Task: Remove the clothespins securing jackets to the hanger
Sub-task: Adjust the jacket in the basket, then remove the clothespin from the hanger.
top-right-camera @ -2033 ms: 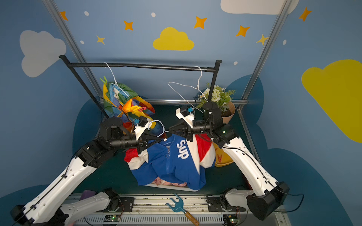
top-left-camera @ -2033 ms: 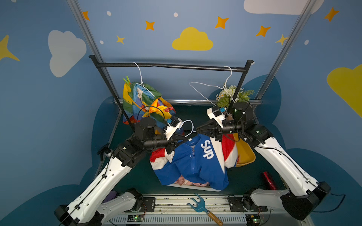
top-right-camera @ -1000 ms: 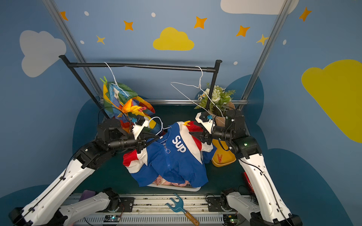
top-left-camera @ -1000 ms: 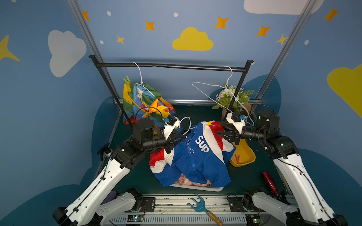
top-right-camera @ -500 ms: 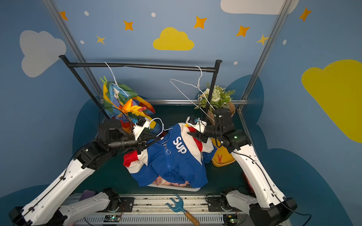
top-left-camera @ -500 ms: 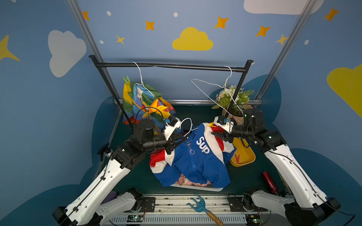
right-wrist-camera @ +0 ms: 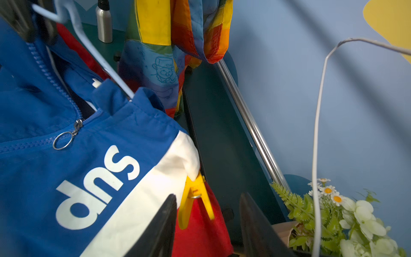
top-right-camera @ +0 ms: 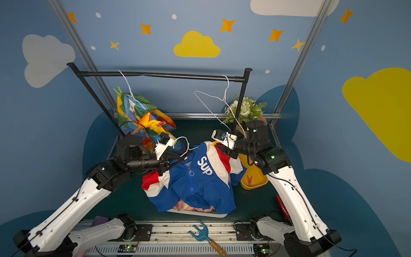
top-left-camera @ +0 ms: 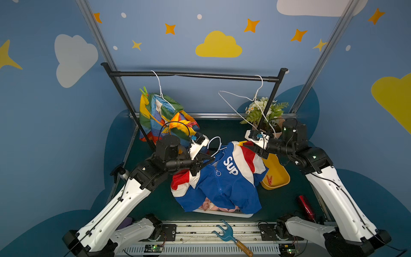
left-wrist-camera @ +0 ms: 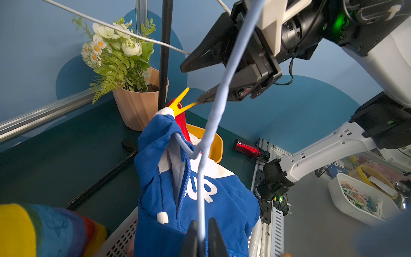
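Observation:
The blue, white and red jacket (top-left-camera: 222, 184) droops from a pale blue hanger (left-wrist-camera: 219, 100) over the basket. My left gripper (left-wrist-camera: 202, 224) is shut on that hanger's wire, by the collar (top-left-camera: 210, 159). A yellow clothespin (right-wrist-camera: 195, 198) pins the jacket's white shoulder, seen also in the left wrist view (left-wrist-camera: 180, 103). My right gripper (right-wrist-camera: 208, 195) is open, its fingers on either side of this clothespin's legs, one finger close against a leg. The rainbow jacket (top-left-camera: 164, 118) hangs from the rail with a green clothespin (top-left-camera: 144, 91) on its shoulder. A pink jacket (top-left-camera: 209, 205) lies under the blue one.
A bare white hanger (top-left-camera: 242, 104) hangs from the black rail (top-left-camera: 193, 74) beside a flower pot (top-left-camera: 264, 113). A yellow tray (top-left-camera: 280, 175) holds a red clothespin (top-left-camera: 269, 179). A white basket (top-left-camera: 222, 213), a red bottle (top-left-camera: 307, 207) and a blue fork tool (top-left-camera: 226, 233) lie near the front.
My right gripper, out over the yellow tray a second ago, has come back left to the jacket's shoulder and its jaws have narrowed. The left gripper has kept its hold.

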Motion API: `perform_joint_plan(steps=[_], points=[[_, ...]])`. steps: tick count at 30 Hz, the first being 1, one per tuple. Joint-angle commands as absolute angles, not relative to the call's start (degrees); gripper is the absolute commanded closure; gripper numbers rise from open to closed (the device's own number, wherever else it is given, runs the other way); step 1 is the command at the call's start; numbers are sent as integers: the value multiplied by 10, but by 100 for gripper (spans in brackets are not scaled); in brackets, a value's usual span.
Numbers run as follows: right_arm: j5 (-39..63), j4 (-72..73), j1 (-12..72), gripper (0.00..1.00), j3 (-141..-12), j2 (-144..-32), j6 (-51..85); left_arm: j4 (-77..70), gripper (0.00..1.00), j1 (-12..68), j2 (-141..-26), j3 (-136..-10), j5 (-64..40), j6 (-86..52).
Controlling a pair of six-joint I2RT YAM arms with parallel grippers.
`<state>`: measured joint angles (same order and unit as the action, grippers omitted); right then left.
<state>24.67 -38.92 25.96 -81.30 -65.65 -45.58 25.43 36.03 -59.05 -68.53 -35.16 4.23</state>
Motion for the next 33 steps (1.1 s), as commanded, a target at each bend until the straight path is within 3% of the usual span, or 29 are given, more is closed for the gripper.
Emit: perform_joint_plan(steps=[1, 16, 19, 33], points=[[232, -424, 270, 58, -818, -665, -470, 239, 89, 363, -583, -695, -362, 49], [160, -463, 302, 57, -832, -683, -497, 237, 90, 363, -581, -694, -366, 49], [157, -455, 305, 66, -826, -681, -497, 237, 90, 363, -580, -695, -364, 49], [131, -448, 311, 85, -814, -665, -503, 236, 90, 363, -582, -693, -360, 48]])
